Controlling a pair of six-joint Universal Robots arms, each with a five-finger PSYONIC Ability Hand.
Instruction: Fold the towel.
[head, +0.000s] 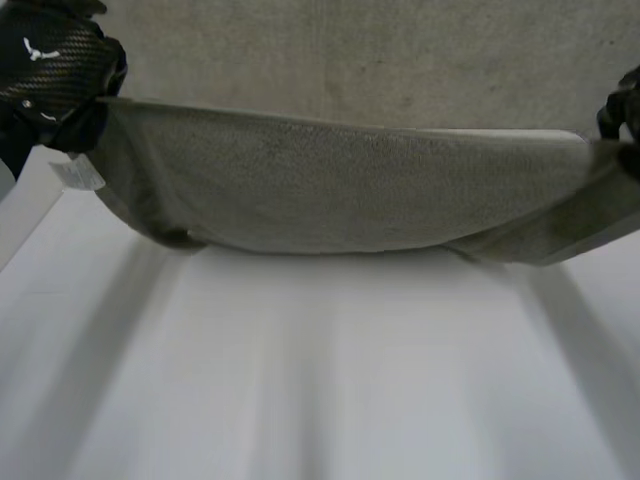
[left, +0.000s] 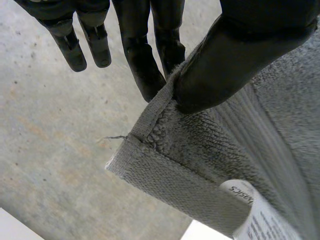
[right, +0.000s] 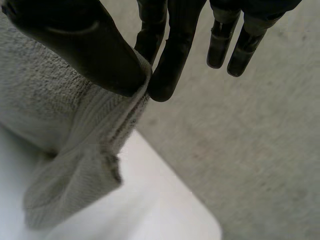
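A grey-green towel (head: 340, 190) hangs stretched between my two hands above the far part of the white table (head: 320, 380), sagging in the middle. My left hand (head: 55, 75) pinches one top corner of the towel (left: 200, 150) between thumb (left: 235, 55) and fingers; a white care label (left: 260, 215) hangs near that corner. My right hand (head: 622, 115) holds the other top corner. There the thumb (right: 85, 45) presses the towel's edge (right: 85, 150) against straight fingers (right: 170, 55).
Beyond the table's far edge lies a grey concrete floor (head: 380, 60). A rounded table corner (right: 200, 220) sits below my right hand.
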